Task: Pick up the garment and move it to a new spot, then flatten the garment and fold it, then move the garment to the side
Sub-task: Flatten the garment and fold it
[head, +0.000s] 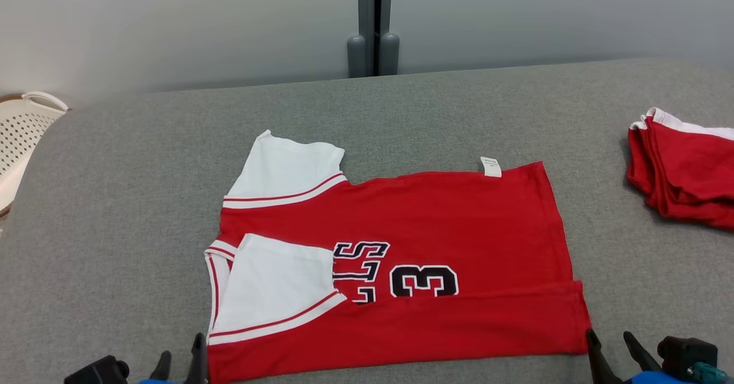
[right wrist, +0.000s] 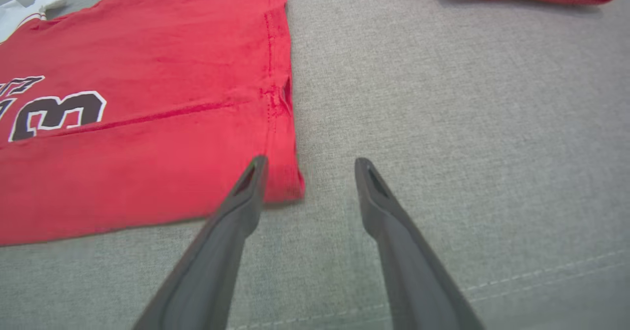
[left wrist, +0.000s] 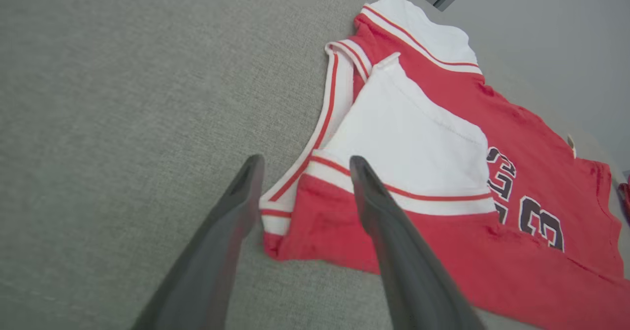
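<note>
A red jersey (head: 436, 218) with white sleeves and a black "3" lies flat on the grey surface, its near edge folded up over the front. My left gripper (head: 180, 352) is open at the jersey's near left corner (left wrist: 275, 241); in the left wrist view its fingertips (left wrist: 253, 165) straddle that corner. My right gripper (head: 609, 343) is open at the near right corner (right wrist: 288, 187), with one fingertip (right wrist: 257, 165) over the hem and the other over bare cloth. Neither holds anything.
A folded red and white garment (head: 685, 163) lies at the right edge of the grey padded surface (head: 114, 200). A white perforated basket (head: 20, 137) stands off the left side. A grey wall with a dark post (head: 373, 23) is behind.
</note>
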Robot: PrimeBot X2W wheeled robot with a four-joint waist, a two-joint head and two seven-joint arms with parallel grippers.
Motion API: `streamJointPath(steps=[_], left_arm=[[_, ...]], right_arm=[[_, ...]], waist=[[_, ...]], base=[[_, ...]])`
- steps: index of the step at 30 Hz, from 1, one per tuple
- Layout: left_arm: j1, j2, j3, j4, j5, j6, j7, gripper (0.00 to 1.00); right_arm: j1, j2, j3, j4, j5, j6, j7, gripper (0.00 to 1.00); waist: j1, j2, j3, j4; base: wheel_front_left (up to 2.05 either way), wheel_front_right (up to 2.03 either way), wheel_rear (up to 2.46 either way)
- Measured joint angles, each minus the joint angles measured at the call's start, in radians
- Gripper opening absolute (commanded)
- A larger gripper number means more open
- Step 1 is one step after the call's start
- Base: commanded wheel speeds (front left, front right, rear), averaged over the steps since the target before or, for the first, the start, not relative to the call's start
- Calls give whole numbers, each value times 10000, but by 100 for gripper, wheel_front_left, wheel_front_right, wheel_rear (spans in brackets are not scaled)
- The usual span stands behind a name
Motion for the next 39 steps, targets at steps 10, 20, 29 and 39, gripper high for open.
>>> streamJointPath(steps=[10, 20, 29, 39], left_arm=[[-2096, 1555, -219, -282, 999, -466, 504, 100], [-6459, 3218, -836, 1415, 1593, -1894, 2205, 100], [-8804, 4199, -1051, 2740, 1808, -2393, 3526, 100], [-9434, 4648, -1070, 3499, 1685, -2393, 4491, 100]], right_arm=[[-485, 2, 238, -721, -79, -2, -236, 100], [-2392, 4, 1557, -1124, -255, 0, -483, 100], [-3633, 6, 2546, -1055, 54, 0, -982, 100], [-4190, 8, 3081, -635, 201, 0, -1465, 100]], waist=[[1, 0, 603, -547], [3, 3, 2290, -1577], [5, 5, 3851, -2520], [1, 5, 4323, -3003]], base=[[0, 0, 0], [0, 0, 0], [0, 0, 0], [0, 0, 0]])
